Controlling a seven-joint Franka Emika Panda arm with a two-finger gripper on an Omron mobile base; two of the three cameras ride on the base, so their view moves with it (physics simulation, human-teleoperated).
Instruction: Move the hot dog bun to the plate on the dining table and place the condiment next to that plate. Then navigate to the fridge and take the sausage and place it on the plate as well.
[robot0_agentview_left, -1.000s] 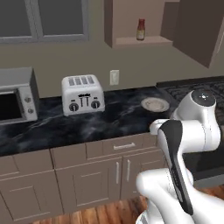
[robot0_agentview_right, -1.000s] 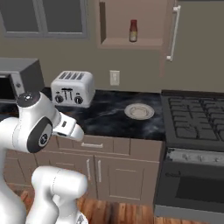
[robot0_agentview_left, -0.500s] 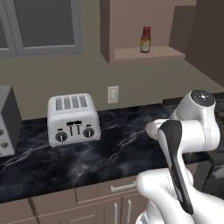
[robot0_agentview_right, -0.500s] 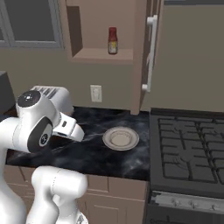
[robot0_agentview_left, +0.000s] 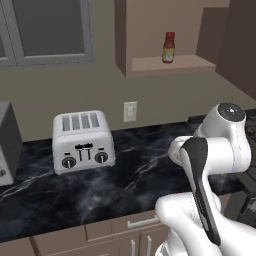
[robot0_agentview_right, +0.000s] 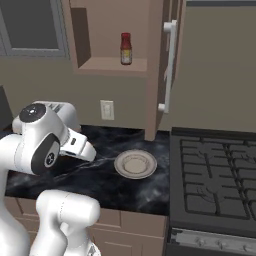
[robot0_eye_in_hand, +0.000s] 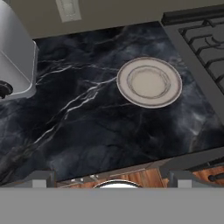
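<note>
A red condiment bottle (robot0_agentview_left: 169, 47) stands upright on the open wall shelf (robot0_agentview_left: 170, 64) above the counter, also seen in the right base view as the bottle (robot0_agentview_right: 126, 48). A beige plate (robot0_agentview_right: 135, 164) lies on the black marble counter (robot0_agentview_right: 100, 180) just left of the stove, with nothing on it. In the hand view the plate (robot0_eye_in_hand: 149, 82) sits up and to the right of my gripper (robot0_eye_in_hand: 112, 177), well apart from it. The gripper hovers over the counter's front edge, open, with nothing between its fingertips (robot0_eye_in_hand: 43, 176).
A silver toaster (robot0_agentview_left: 82, 140) stands at the back left of the counter. A black stove (robot0_agentview_right: 215, 185) borders the counter on the right. A tall cabinet door with a handle (robot0_agentview_right: 167, 65) hangs above the stove's edge. Drawers (robot0_agentview_left: 145, 222) run under the counter.
The whole picture has shifted: the base has driven closer to the counter and rightward, so toaster, shelf and plate look larger. The arm keeps the same folded pose.
</note>
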